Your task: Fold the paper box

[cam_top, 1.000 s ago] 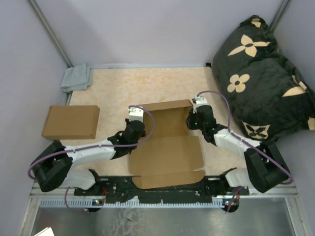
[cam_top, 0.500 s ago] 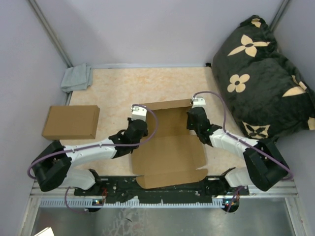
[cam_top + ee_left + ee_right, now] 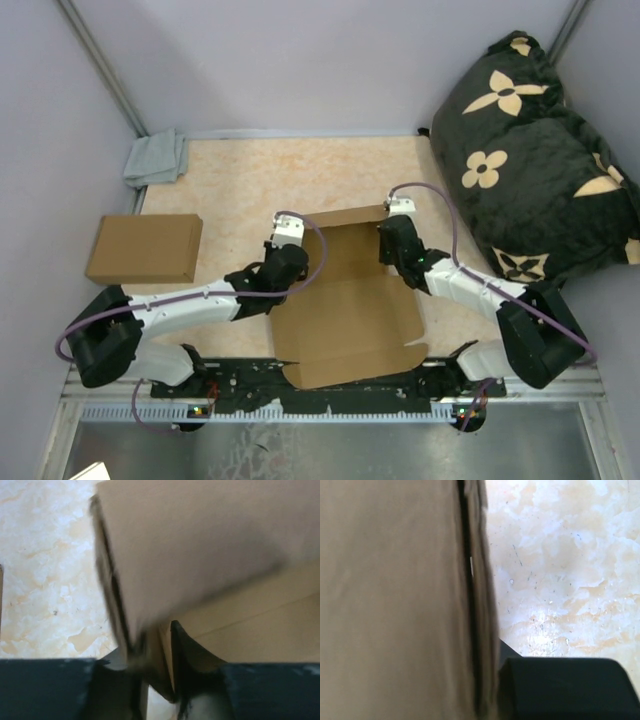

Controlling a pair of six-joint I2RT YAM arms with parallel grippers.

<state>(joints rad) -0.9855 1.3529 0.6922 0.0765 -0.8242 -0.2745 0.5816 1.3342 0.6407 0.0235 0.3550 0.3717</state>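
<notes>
Gaping half-folded brown paper box (image 3: 345, 305)

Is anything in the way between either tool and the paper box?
Nothing visible. The left tool straddles the left wall of the paper box, the right tool sits at its right wall. The flat brown box and grey cloth lie apart, far left.

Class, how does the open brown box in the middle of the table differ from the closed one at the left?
The paper box lies open, lid flap spread out and far wall raised; the flat cardboard box is closed. The left arm and right arm reach the paper box's sides; the flat cardboard box lies apart, untouched. The paper box covers more table than the flat cardboard box. Both are plain brown cardboard.
</notes>
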